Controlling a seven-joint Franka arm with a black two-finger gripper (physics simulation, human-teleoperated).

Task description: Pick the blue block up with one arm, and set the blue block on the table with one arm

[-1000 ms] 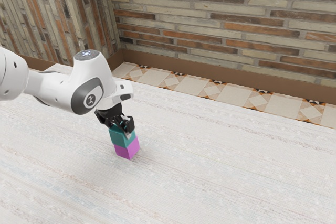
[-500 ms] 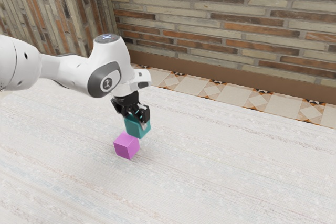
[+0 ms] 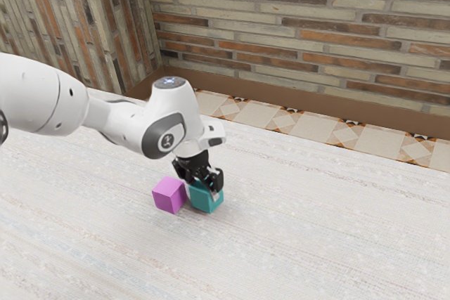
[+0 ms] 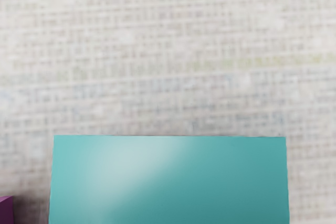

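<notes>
The gripper (image 3: 204, 187) is closed around the blue block (image 3: 202, 203), low at the surface (image 3: 302, 237); the purple block (image 3: 166, 197) sits just beside the gripper.

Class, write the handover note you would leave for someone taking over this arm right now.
Gripper: shut on the blue (teal) block.
Where things are: the blue block is down at table level, beside the magenta block on the table.
Done: blue block picked up off the magenta one and brought down next to it.
Left: make sure it rests on the table, then let go and back away.
</notes>
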